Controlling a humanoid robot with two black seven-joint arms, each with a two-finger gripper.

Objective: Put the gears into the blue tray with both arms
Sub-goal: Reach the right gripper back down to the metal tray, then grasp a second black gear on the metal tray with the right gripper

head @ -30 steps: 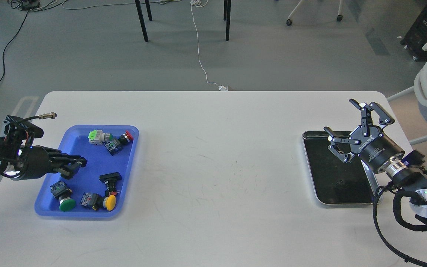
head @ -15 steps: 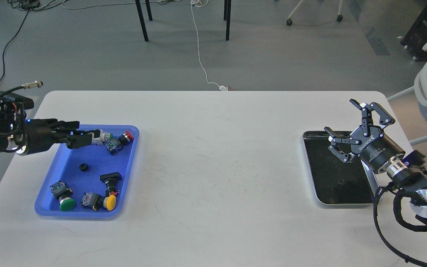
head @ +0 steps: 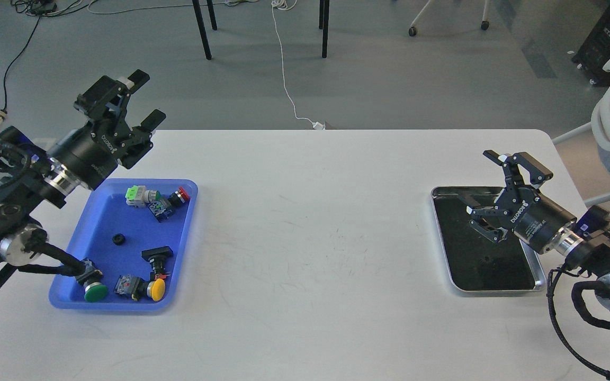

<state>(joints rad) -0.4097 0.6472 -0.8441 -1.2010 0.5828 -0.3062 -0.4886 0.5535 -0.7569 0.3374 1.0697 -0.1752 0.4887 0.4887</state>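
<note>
Below your right gripper's (head: 487, 193) spread fingers (head: 495, 156), a small dark speck (head: 487, 259) on the silver-rimmed tray's (head: 495, 290) black floor is too small for you to call a gear. Both arms run off the frame edges. A cable from your left arm covers part of the green push-button (head: 93, 288).

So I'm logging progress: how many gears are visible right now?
2. One gear lies in the blue tray, left of centre among the push-buttons. A second small dark one sits in the silver-rimmed tray. More may be hidden against its black inside.
</note>
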